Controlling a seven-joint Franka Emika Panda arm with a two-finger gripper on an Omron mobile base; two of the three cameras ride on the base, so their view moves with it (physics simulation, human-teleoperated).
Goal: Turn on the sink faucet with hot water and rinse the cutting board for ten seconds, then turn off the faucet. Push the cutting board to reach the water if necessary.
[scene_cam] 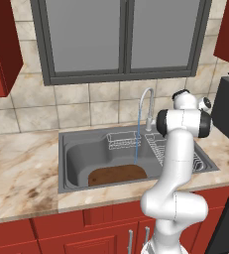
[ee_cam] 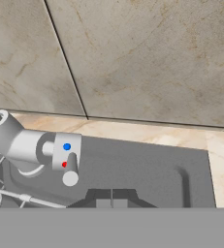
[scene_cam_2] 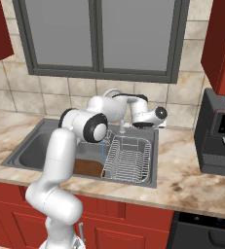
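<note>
One thin pale-blue stream of water (scene_cam: 136,148) falls from the arched chrome gooseneck faucet (scene_cam: 145,106) onto the flat dark brown speckled cutting board (scene_cam: 118,174) in the grey steel sink (scene_cam: 71,154). Turning on looks done; rinsing and shutting off remain. The claw (ee_cam: 111,203) sits by the lever (ee_cam: 67,160), holding nothing, tips close together.

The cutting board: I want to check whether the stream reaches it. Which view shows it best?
The left base view: the cutting board lies unobstructed on the floor of the sink, with the water coming down at its far edge. In the right base view the arm covers much of the board.
</note>
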